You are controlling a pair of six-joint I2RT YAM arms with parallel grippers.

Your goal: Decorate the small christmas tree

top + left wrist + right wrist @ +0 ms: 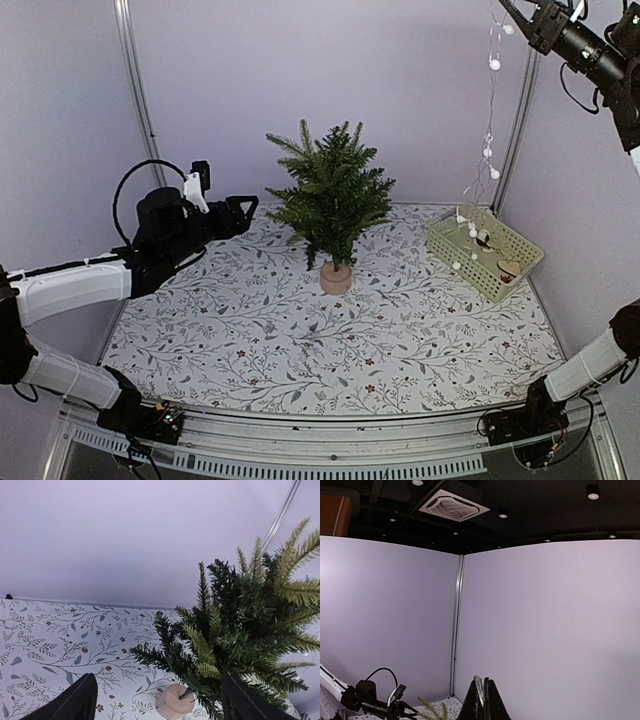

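Observation:
The small christmas tree [333, 205] stands upright on its round tan base [336, 278] at mid-table. My left gripper [250, 208] is open and empty, level with the tree's left branches and just short of them. In the left wrist view the tree [240, 630] and its base [175, 702] lie ahead between the spread fingers of the left gripper [159, 692]. My right gripper [510, 8] is raised high at the top right, shut on a string of white bead lights [492, 120] that hangs down into a basket. In the right wrist view the right gripper [483, 695] pinches the thin strand [478, 687].
A pale green basket [520, 272] sits at the back right of the table, holding the lower end of the string and a few small ornaments. Walls with metal posts close the back and sides. The table carries a leaf-patterned cloth [250, 330].

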